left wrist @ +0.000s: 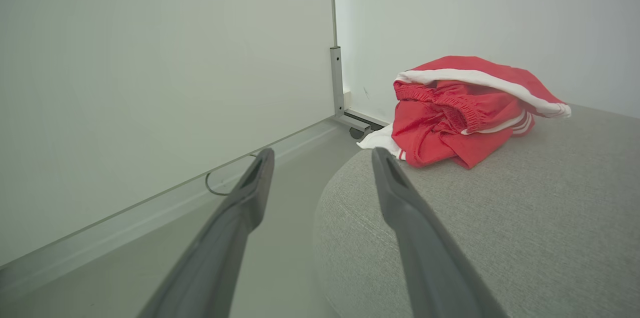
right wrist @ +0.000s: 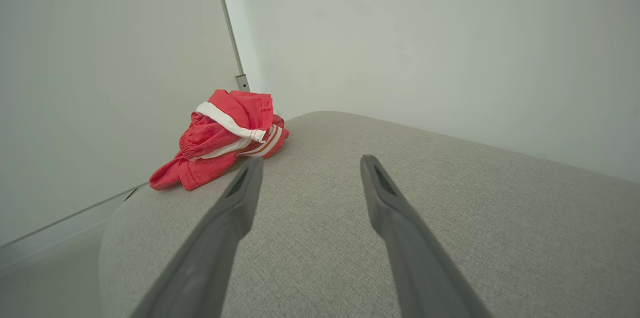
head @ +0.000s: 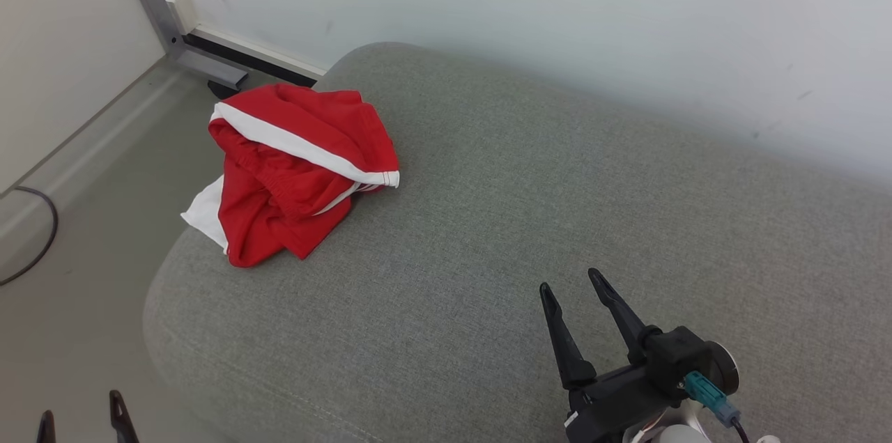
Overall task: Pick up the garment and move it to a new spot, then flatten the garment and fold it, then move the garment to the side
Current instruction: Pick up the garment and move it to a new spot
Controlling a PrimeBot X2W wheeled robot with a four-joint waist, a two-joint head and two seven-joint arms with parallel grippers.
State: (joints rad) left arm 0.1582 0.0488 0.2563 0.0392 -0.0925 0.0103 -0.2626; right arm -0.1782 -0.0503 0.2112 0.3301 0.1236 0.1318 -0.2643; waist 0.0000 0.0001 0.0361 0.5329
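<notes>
shorts [head: 296,171] bunched at cushion [head: 488,220] corner, untouched. left gripper [left wrist: 320,155] wide open, empty, right gripper [head: 570,281] same. i'd pinch thick red bunch, not white edge [head: 207,210] overhanging side.

A grey fabric cushion [head: 529,220] stretches before me, against a white wall [head: 557,25]. Left of it I see pale floor [head: 104,171], a black cable [head: 54,220] and a grey metal post [head: 153,1].
</notes>
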